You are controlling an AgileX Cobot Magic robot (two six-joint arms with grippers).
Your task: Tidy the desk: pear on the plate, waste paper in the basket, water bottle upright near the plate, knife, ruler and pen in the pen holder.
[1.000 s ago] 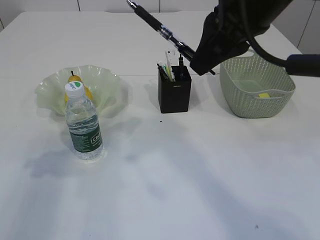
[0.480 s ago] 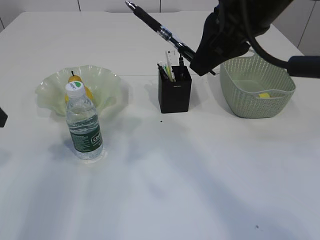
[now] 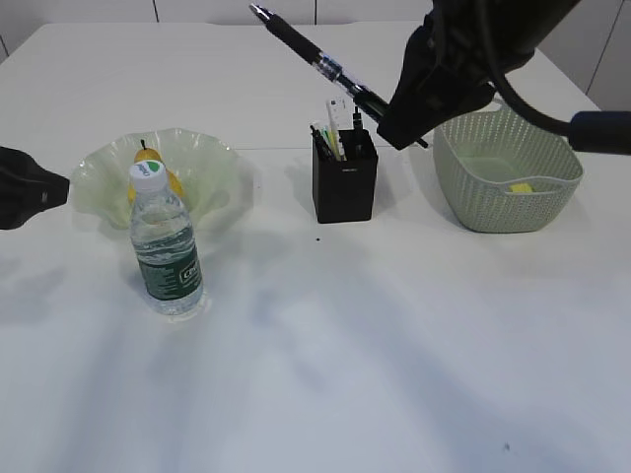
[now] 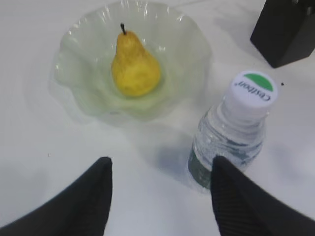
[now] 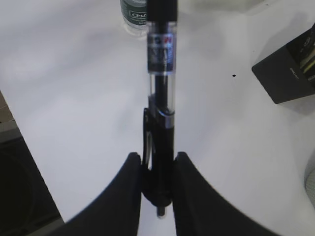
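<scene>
A yellow pear (image 4: 135,69) lies in the ruffled green plate (image 4: 192,54). In front of the plate the water bottle (image 3: 166,246) stands upright. My left gripper (image 4: 160,169) hangs open and empty above the desk, just left of the bottle (image 4: 236,132), and shows at the left edge (image 3: 61,192). High over the black pen holder (image 3: 344,182), my right gripper (image 5: 157,162) is shut on the black pen (image 5: 162,73), which slants up to the left (image 3: 315,57). A pale ruler (image 3: 335,118) sticks out of the holder among slim items; I cannot pick out the knife. The yellow waste paper (image 3: 521,187) lies in the basket (image 3: 508,222).
The basket stands right of the pen holder, under my right arm. The white desk (image 3: 375,355) stretches wide in front of the bottle and the holder. In the right wrist view the desk's edge and a dark floor show at the lower left.
My left gripper has come into the exterior view from the left edge, moving right toward the plate. The right gripper and pen have barely moved.
</scene>
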